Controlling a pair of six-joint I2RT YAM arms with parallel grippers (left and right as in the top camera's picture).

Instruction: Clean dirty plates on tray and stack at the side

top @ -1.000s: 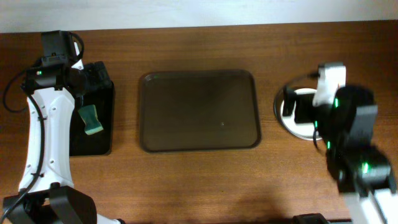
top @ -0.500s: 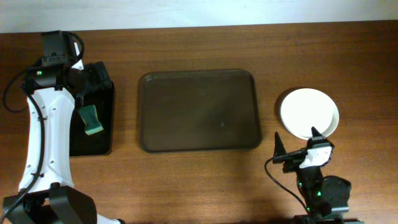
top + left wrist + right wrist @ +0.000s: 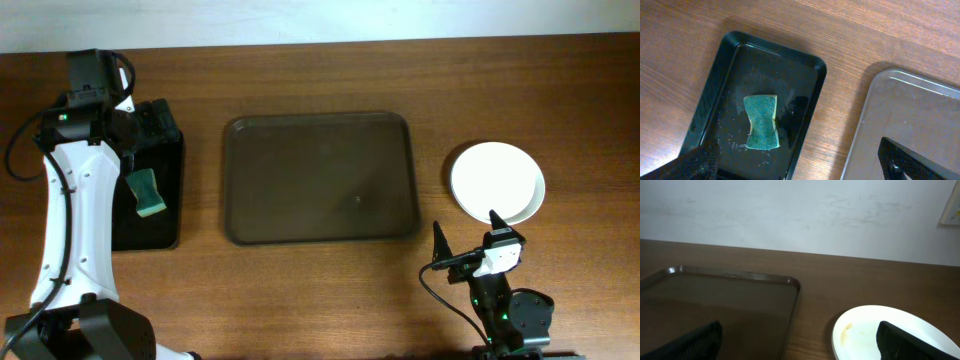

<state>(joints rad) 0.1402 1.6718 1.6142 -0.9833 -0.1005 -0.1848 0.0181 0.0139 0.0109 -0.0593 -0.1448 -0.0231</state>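
White plates (image 3: 497,181) beside brown tray (image 3: 320,178)

You drew the right gripper (image 3: 468,240) off the plates (image 3: 497,180) at the 3 o'clock side of the tray (image 3: 300,180) and pulled it back toward 5 o'clock, then a shade further toward 6; the plates, earlier hidden under the arm, came into full view

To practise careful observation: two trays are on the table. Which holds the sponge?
The smaller black tray at the left end of the table; the green sponge lies in it. The larger brown tray in the middle has no sponge.
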